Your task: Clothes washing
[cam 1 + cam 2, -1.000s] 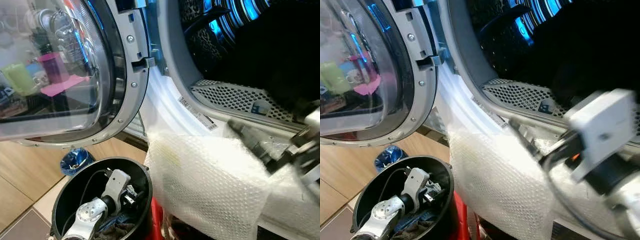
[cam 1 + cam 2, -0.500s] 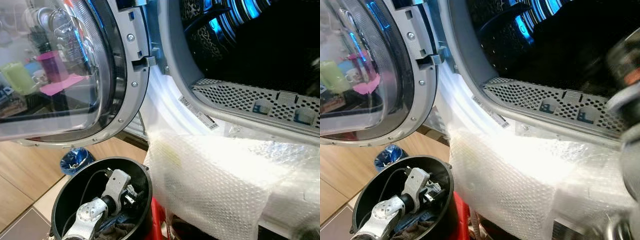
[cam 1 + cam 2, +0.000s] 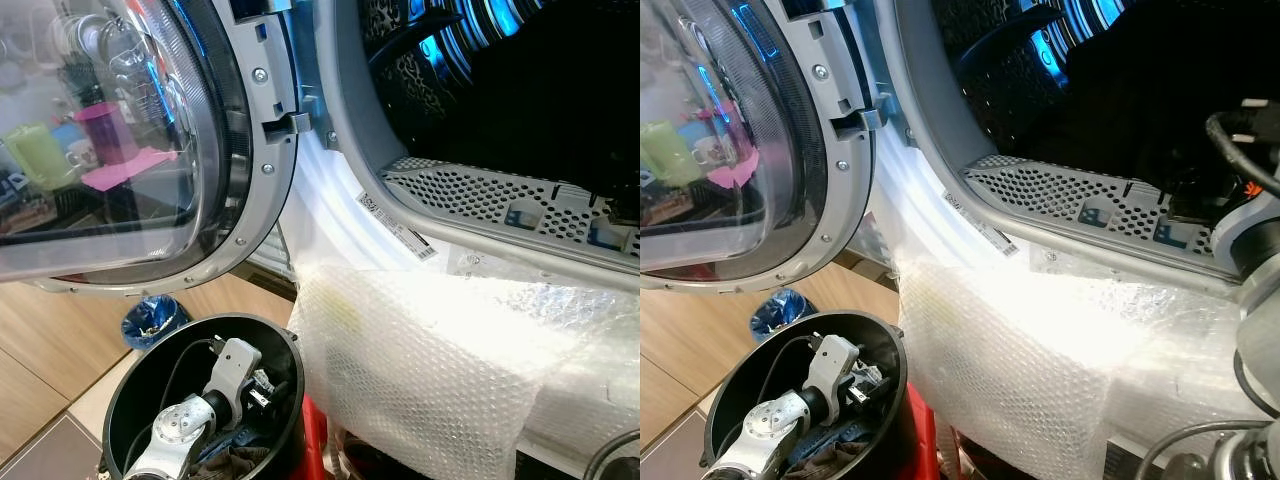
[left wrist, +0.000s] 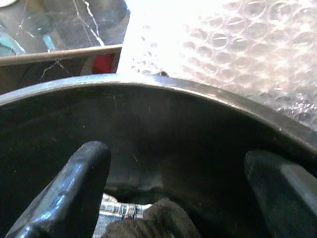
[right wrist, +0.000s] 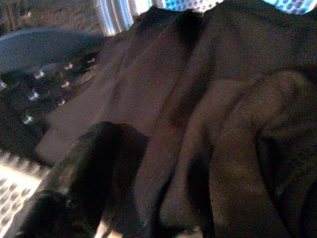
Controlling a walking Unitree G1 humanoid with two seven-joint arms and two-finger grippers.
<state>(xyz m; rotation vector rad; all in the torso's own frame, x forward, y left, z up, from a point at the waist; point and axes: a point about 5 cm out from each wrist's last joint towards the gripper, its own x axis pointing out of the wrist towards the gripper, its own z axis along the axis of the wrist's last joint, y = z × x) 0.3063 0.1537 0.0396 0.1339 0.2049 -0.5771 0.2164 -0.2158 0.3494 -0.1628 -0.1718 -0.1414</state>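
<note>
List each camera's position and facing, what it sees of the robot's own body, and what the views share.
Left eye view: on the head, looking down at the open washer door, the bubble wrap and the black bucket holding the left gripper.
Right eye view: same scene; the right arm reaches into the drum.
Left wrist view: inside the bucket, along two spread fingers; shares the bubble wrap.
Right wrist view: inside the drum, facing dark clothes; one finger visible.

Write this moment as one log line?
left gripper: open, in bucket | right arm: in drum, by dark cloth | door: open
</note>
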